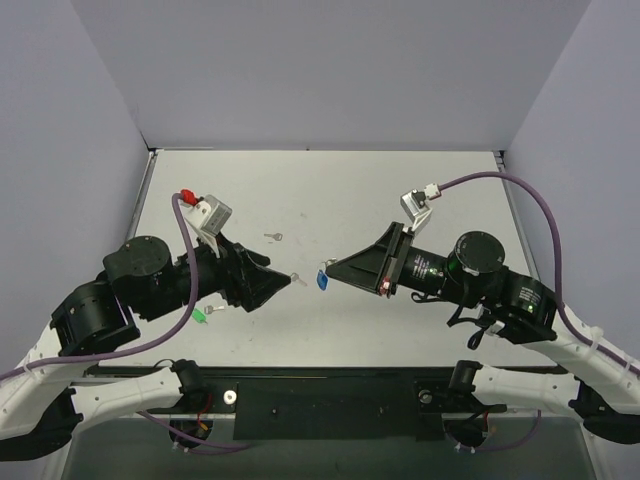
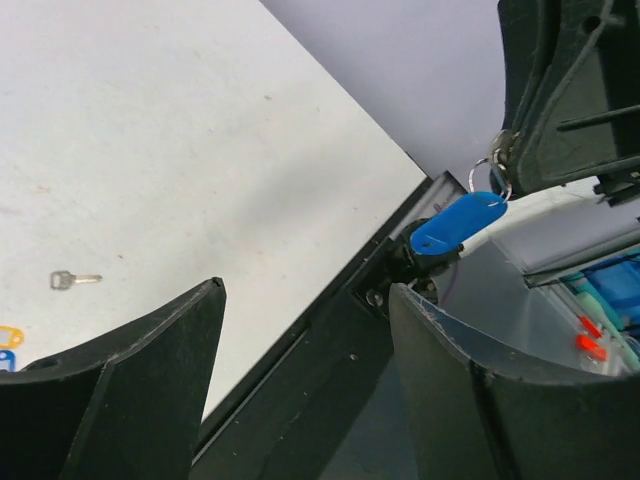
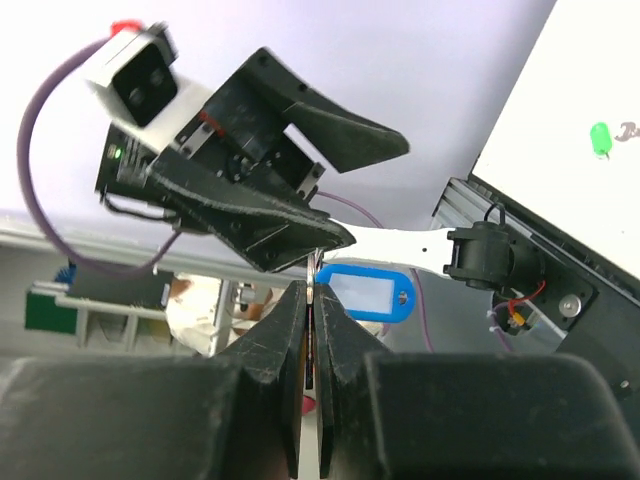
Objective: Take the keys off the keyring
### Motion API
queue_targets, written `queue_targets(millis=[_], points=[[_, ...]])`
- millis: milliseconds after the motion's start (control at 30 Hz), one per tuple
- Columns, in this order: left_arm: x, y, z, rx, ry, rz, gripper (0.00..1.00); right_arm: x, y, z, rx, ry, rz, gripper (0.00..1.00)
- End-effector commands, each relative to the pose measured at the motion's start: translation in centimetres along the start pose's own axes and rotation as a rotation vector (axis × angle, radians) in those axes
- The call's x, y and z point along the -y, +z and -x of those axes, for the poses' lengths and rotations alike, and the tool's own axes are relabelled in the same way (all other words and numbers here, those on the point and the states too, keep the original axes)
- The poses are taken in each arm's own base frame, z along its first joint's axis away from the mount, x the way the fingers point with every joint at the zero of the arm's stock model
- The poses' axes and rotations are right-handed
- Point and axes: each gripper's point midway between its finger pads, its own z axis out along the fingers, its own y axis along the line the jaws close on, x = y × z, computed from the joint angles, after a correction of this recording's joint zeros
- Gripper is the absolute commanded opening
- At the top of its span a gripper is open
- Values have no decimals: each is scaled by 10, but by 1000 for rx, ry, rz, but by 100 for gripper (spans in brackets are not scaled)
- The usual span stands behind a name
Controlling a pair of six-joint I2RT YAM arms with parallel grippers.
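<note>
My right gripper (image 1: 330, 268) (image 3: 313, 285) is shut on a thin metal piece seen edge-on, a key on the keyring. The blue oval tag (image 1: 322, 281) (image 3: 368, 293) hangs from that ring above the table. In the left wrist view the tag (image 2: 458, 222) dangles on its ring under the right fingertips (image 2: 512, 140). I cannot tell if another key is on the ring. My left gripper (image 1: 288, 280) (image 2: 305, 290) is open and empty, pointing at the tag from the left, a short gap away. A tiny silver key (image 1: 272, 237) (image 2: 75, 280) lies loose on the table behind.
A green tag (image 1: 198, 316) (image 3: 600, 137) with a small key (image 1: 210, 309) lies on the table by the left arm. A yellow tag (image 2: 8, 335) shows at the left edge of the left wrist view. Grey walls enclose the table (image 1: 400, 190).
</note>
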Motion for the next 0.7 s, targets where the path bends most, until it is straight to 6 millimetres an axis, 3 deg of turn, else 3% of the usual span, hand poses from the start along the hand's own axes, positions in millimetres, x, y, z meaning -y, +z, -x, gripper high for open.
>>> queue_targets(millis=[0,133,233,333,467,667], points=[[-7,-7,31,160,175,24,76,-1,7,3,-9,157,-11,0],[-15,-2,29,168,320,32,76,1,14,-2,-47,207,-14,0],[-4,-1,31,188,363,-32,76,-5,19,-7,-87,250,16,0],[8,-6,37,219,351,-92,76,-11,21,-8,-104,251,42,0],[40,-18,39,180,285,-229,73,-12,22,-9,-119,259,51,0],[65,-27,23,56,238,-360,72,-19,19,-15,-167,204,86,0]])
